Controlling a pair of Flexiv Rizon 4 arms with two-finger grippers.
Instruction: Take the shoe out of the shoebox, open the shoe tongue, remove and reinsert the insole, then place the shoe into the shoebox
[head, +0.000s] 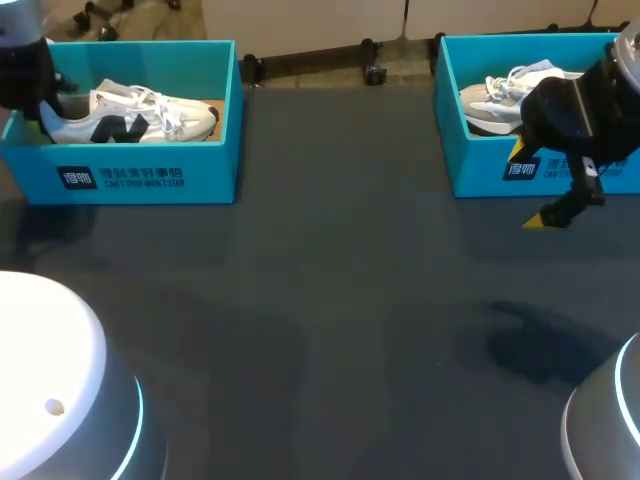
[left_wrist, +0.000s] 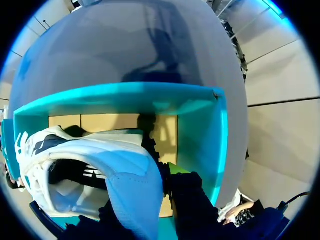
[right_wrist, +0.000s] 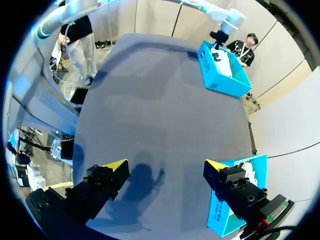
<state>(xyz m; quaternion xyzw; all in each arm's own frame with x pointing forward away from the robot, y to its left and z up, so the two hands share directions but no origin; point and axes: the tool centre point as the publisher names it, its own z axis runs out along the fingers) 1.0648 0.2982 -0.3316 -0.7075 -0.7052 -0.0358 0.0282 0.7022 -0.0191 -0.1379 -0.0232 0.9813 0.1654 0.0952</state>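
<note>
Plainly, the task is nearly done. The left pincer (left_wrist: 167, 175) sits low inside the open teal cardboard shoebox (head: 150, 175), right at the heel end of the white lace-up trainer with a navy side mark (head: 130, 115). In the left wrist view the heel collar and its pale blue lining lie across the pincer and cover most of it. It may already have hold of the heel, but I cannot tell whether it is closed on it or merely pressed against it. The trainer is down in the box with its brown cardboard floor, toe pointing away from the left arm towards the box's far end wall.

Only the last step is left to do: getting the trainer settled in the box and the pincer clear of it.

The right pincer (right_wrist: 165, 165) hangs wide open with nothing in it, above the dark grey counter (head: 330, 300). It is just in front of a second teal shoebox (head: 480, 170) that holds a grey-and-white trainer (head: 500, 95) (this one looks untouched). It is well apart from the left box, so for now it looks like the left arm's job alone.
</note>
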